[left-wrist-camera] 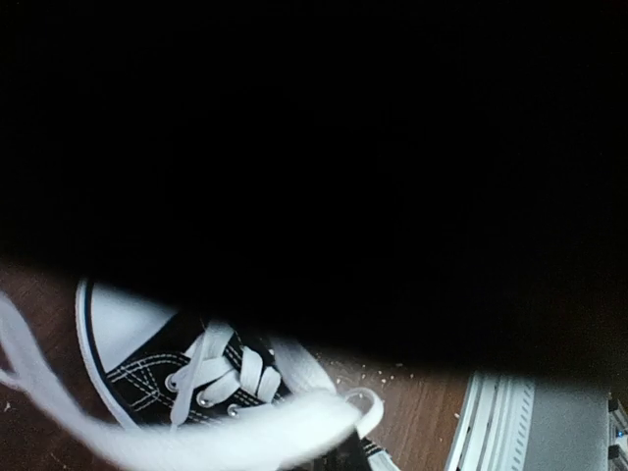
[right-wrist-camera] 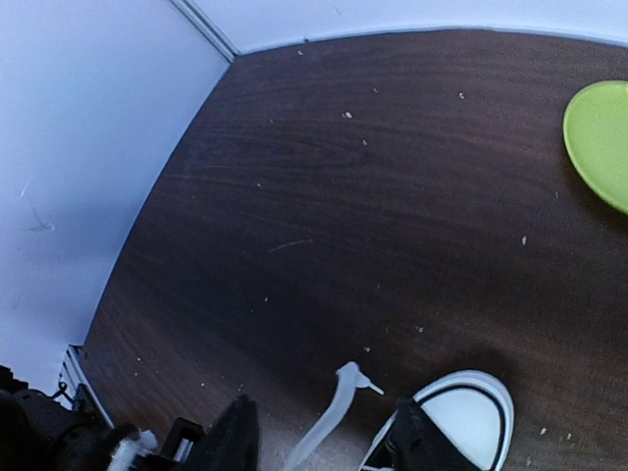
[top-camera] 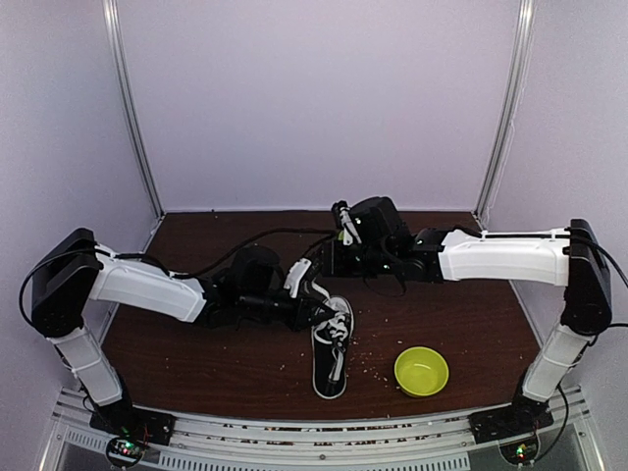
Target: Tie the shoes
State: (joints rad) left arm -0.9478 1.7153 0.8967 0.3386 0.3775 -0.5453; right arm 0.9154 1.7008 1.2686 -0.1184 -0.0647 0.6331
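Over the black canvas sneaker [top-camera: 332, 355], left gripper [top-camera: 319, 312] is pinching a white lace [left-wrist-camera: 245, 437] for knotting; right gripper [right-wrist-camera: 324, 424] is gaping around a lace tip [right-wrist-camera: 348, 377]

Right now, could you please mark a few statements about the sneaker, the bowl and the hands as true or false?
1. The green bowl sits to the robot's right of the black sneaker. True.
2. The sneaker's white toe cap points toward the back wall. False: it points toward the near edge of the table.
3. The right hand has its fingers apart, with a white lace end between them. True.
4. The laces are tied in a bow. False: a long loose lace trails off the sneaker.
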